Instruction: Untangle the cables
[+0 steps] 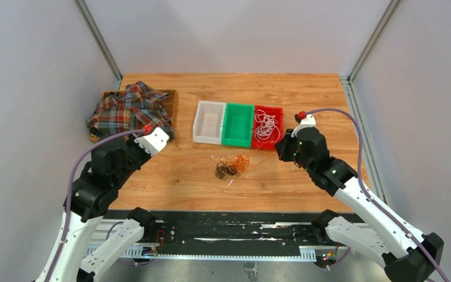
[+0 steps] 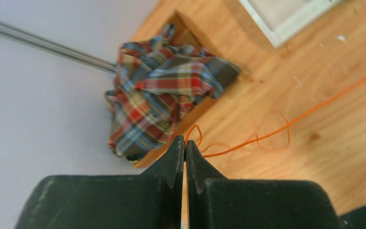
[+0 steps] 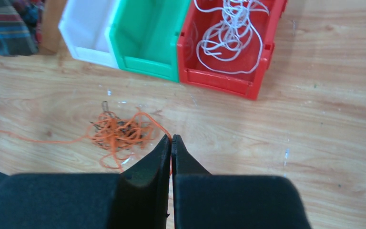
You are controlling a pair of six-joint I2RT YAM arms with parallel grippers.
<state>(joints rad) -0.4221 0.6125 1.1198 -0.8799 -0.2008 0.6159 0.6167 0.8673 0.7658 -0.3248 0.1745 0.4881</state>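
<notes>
A tangle of orange and dark cables (image 1: 232,166) lies on the wooden table in front of the bins, also in the right wrist view (image 3: 121,133). One orange cable (image 2: 267,136) stretches out of it to the left, and my left gripper (image 2: 185,143) is shut on its looped end, near the plaid cloth. My right gripper (image 3: 171,139) is shut on another orange strand that leaves the tangle's right side. White cables (image 1: 264,126) lie coiled in the red bin (image 1: 277,111).
A green bin (image 1: 238,124) and a white bin (image 1: 208,123), both empty, stand left of the red one. A crumpled plaid cloth (image 1: 129,108) covers a wooden box (image 1: 170,97) at the back left. Grey walls enclose the table.
</notes>
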